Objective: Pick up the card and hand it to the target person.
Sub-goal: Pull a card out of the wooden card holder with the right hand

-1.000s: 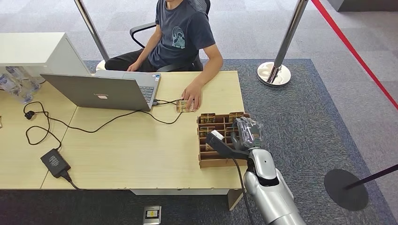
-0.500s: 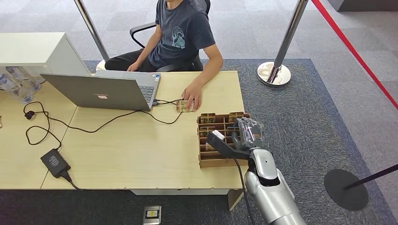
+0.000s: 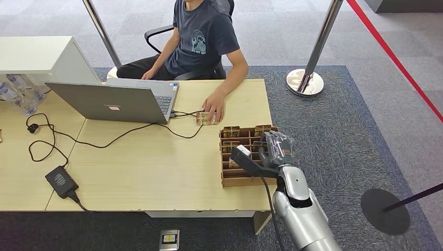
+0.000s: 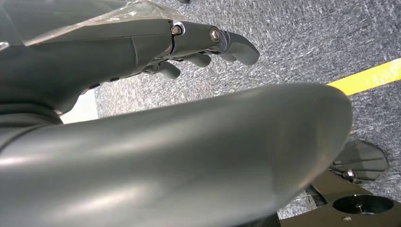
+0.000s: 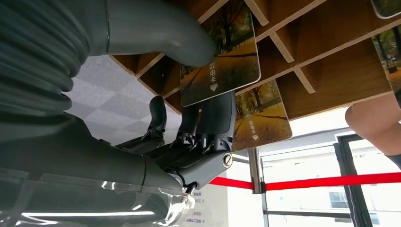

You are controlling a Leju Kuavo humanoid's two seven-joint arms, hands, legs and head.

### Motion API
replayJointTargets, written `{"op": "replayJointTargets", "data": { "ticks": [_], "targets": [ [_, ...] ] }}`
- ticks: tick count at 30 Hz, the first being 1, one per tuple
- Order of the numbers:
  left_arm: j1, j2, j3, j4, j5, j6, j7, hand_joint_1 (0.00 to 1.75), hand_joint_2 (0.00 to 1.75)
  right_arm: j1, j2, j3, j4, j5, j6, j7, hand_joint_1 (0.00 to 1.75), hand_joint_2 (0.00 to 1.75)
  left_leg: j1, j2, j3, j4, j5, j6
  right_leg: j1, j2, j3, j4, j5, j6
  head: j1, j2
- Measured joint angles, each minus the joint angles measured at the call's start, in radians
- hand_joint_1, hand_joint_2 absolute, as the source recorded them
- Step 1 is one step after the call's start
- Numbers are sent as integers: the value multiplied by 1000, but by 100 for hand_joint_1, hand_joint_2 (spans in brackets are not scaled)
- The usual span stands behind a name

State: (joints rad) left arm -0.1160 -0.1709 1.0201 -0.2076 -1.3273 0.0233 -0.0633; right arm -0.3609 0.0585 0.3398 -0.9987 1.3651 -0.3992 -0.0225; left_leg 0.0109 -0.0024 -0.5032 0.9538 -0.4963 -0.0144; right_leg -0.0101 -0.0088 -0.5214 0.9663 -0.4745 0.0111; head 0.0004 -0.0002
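My right hand [image 3: 272, 149] hovers over the right side of a wooden slotted card box [image 3: 236, 181] at the table's right end. In the right wrist view the thumb presses on a card with an autumn-tree picture [image 5: 222, 61] and the fingers [image 5: 215, 118] lie behind it, so the card is pinched, with its far end still among the box's dividers. A second such card [image 5: 262, 118] stands in a slot beside it. The seated person [image 3: 203, 36] rests a hand [image 3: 214, 109] on another card [image 3: 205, 118] on the table. My left hand [image 4: 208, 45] hangs over grey carpet, holding nothing, fingers loosely extended.
An open laptop [image 3: 112, 99] stands at the table's back left, with cables and a power brick [image 3: 61, 181] trailing across the desk. A white cabinet [image 3: 36, 55] and bottles [image 3: 15, 91] are at far left. A stanchion base [image 3: 304, 82] and a red rope are on the right.
My right hand has shifted only slightly over the box, toward me. The person and the things on the table have not moved.
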Motion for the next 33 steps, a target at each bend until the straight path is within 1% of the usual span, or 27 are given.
{"op": "replayJointTargets", "data": {
  "ticks": [2, 9, 14, 18, 24, 33],
  "targets": [
    [0, 0, -1, 0, 0, 0, 0, 0, 0, 0, -2, 0, 0, 0, -2, 0, 110, 175, 0, 0, 0, 0, 0, 0, 0, 0, 0, 0, 0, 0, 0, 0],
    [-1, 0, -4, 0, -1, 0, 0, 0, 0, -1, -5, 0, 0, -1, -6, -1, 140, 175, 0, 0, 0, 0, 0, 0, 0, 0, 0, 0, 0, 0, 0, 0],
    [-2, 0, -5, 0, 0, 0, 0, 0, 0, -1, -6, 0, 0, -2, -8, -2, 148, 175, 0, 0, 0, 0, 0, 0, 0, 0, 0, 0, 0, 0, 0, 0],
    [-2, 0, -5, 0, 2, 0, -1, 0, 0, 0, -6, 0, 0, 0, -10, -4, 173, 175, 0, 0, 0, 0, 0, 0, 0, 0, 0, 0, 0, 0, 0, 0],
    [-2, 0, -4, 0, 8, 0, -7, 0, 0, 9, -15, 0, -9, 0, -22, -18, 175, 175, 0, 0, 0, 0, 0, 0, 0, 0, 0, 0, 0, 0, 0, 0],
    [-2, 0, -5, 0, 8, 1, -11, 0, 0, 67, -37, 0, -97, 1, -28, -23, 175, 175, 0, 0, -1, 0, -1, 0, 0, 0, -1, 0, 0, 0, 0, 0]
  ]
}}
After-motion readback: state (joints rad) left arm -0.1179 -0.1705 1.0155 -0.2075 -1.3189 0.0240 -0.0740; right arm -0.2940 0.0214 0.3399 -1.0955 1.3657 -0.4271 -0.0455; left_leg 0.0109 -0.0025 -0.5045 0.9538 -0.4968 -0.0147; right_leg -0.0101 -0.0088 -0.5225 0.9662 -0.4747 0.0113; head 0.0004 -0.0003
